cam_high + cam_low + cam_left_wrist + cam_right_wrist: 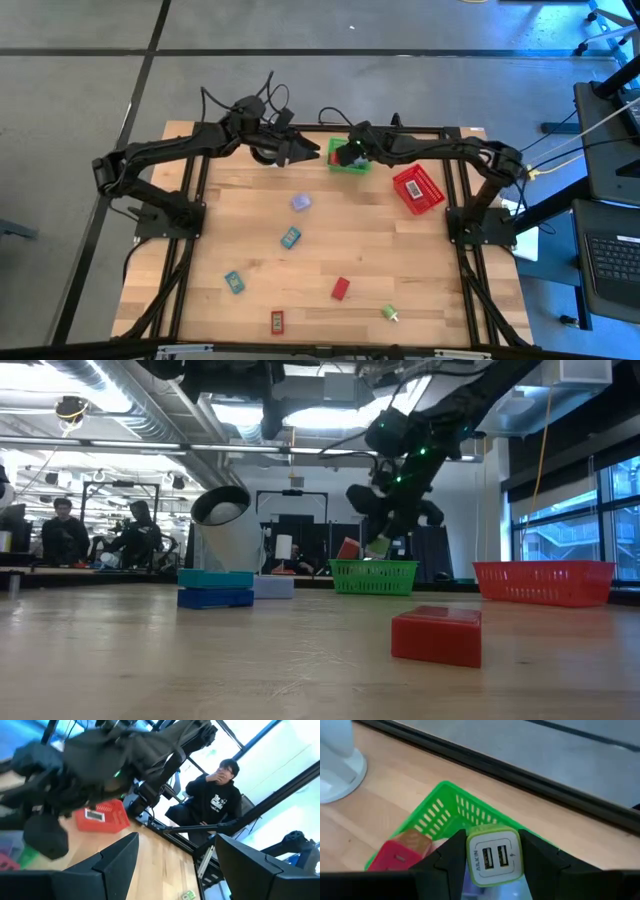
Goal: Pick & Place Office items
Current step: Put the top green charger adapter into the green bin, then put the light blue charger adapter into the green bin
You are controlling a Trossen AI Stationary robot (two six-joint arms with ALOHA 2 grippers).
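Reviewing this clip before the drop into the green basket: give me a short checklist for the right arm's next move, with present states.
1. Right claw shut on the white USB charger: ok.
2. Claw above the green basket, not outside it: ok.
3. Room left in the basket beside the red block: ok.
4. Left claw clear of the drop spot: cannot tell; it hovers close beside the basket.
5. Red basket out of the way: ok.
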